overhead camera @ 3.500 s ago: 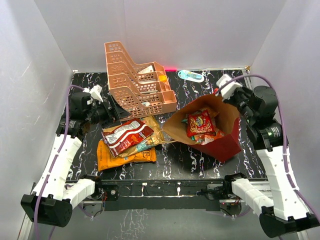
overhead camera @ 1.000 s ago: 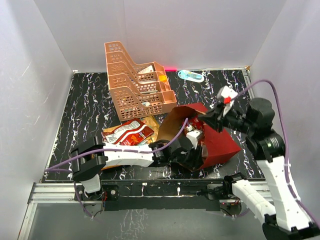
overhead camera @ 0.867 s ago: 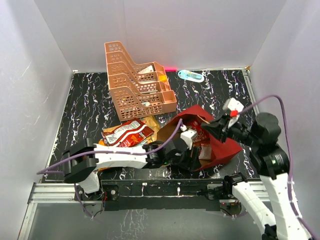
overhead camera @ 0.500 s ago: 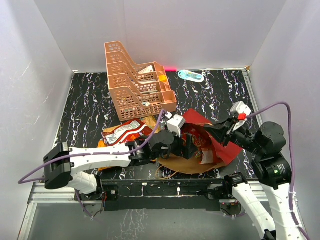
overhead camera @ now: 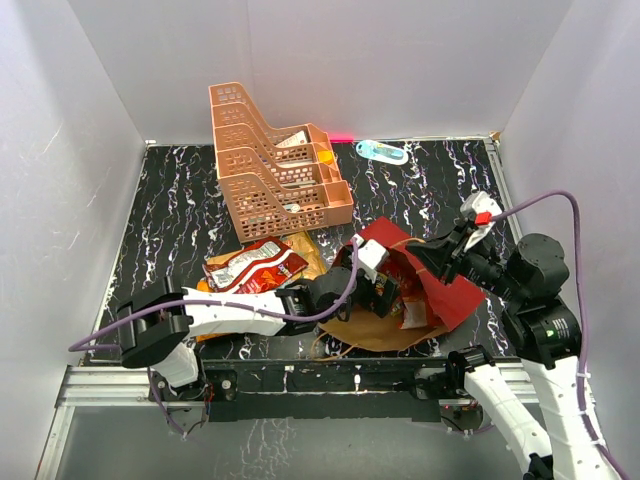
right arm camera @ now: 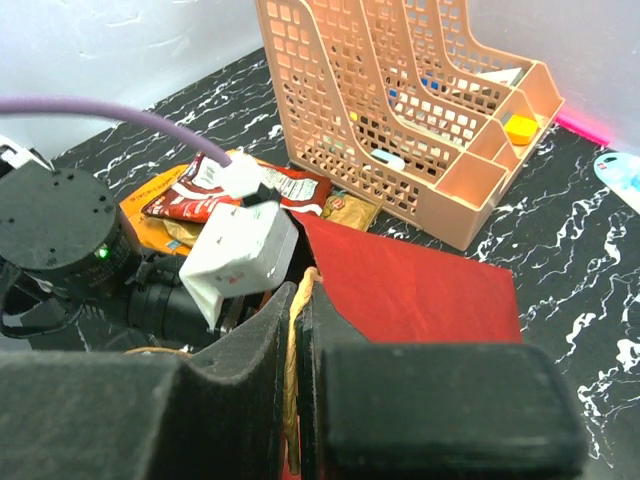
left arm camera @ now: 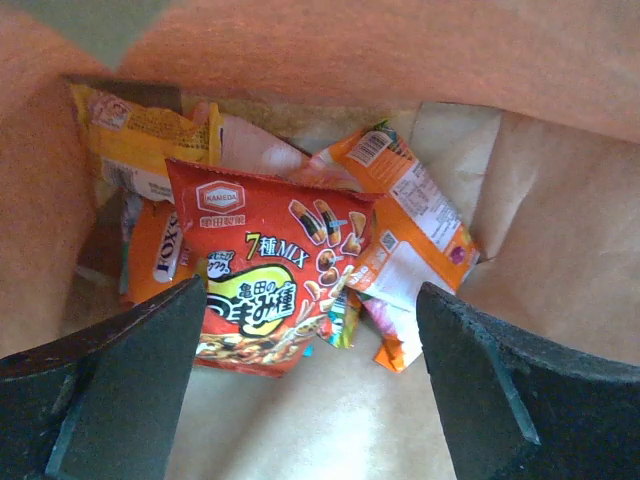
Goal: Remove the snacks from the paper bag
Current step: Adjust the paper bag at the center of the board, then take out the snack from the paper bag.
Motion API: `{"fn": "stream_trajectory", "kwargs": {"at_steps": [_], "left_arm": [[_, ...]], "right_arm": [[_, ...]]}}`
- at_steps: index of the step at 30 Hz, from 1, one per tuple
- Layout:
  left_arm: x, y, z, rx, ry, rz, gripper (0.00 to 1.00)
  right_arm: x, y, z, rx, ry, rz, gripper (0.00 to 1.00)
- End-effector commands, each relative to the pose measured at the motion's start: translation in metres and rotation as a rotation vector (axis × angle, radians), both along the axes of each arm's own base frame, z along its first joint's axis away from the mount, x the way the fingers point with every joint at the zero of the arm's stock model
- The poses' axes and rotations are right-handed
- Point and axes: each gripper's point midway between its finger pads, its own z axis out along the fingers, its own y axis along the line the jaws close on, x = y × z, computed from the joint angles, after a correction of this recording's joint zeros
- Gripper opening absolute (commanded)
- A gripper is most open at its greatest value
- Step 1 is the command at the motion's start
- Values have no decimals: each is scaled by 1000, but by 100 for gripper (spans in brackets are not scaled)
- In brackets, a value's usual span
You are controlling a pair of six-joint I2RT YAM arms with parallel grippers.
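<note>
The paper bag (overhead camera: 432, 283) lies tipped on its side, red outside, brown mouth (overhead camera: 365, 328) toward the front edge. My right gripper (overhead camera: 420, 250) is shut on the bag's handle; in the right wrist view a tan strip sits pinched between the fingers (right arm camera: 300, 335) next to the red wall (right arm camera: 410, 290). My left gripper (overhead camera: 385, 296) reaches into the bag and stands open (left arm camera: 310, 400) with nothing between its fingers. Just beyond it lie snacks: a red packet (left arm camera: 265, 270), an orange packet (left arm camera: 410, 215) and a yellow one (left arm camera: 140, 140). More snacks lie outside: a dark red chip bag (overhead camera: 255, 265) and a tan-gold bag (overhead camera: 312, 255).
The peach tiered rack (overhead camera: 275, 160) stands at the back left, close to the bag. A small blue-green bottle (overhead camera: 382, 151) lies by the back wall. My left arm (overhead camera: 230, 312) stretches low across the front, over the loose packets. White walls close in both sides.
The left gripper has opened inside the bag. The bag has tipped lower and flatter toward the front, and the right gripper has shifted left while keeping hold of the handle.
</note>
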Motion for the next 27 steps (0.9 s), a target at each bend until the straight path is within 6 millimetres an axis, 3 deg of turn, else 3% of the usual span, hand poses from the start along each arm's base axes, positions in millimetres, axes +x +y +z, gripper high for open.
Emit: {"fn": "stream_trajectory", "kwargs": {"at_steps": [1, 5, 9, 16, 23, 27], "left_arm": [[11, -2, 10, 9, -184, -29, 85], [6, -4, 23, -60, -291, -94, 85], [-14, -1, 35, -112, -368, -207, 85], [-35, 12, 23, -61, -471, -348, 85], [-4, 4, 26, 10, -625, -241, 88], [19, -2, 22, 17, -630, -188, 92]], "right_arm": [[-1, -6, 34, 20, -103, -40, 8], [5, -11, 37, 22, -104, -86, 8], [11, -15, 44, 23, -112, -122, 8], [13, -12, 48, 20, -115, -102, 8], [14, -12, 48, 14, -122, -104, 8], [13, -12, 47, 13, -118, -97, 8]]}}
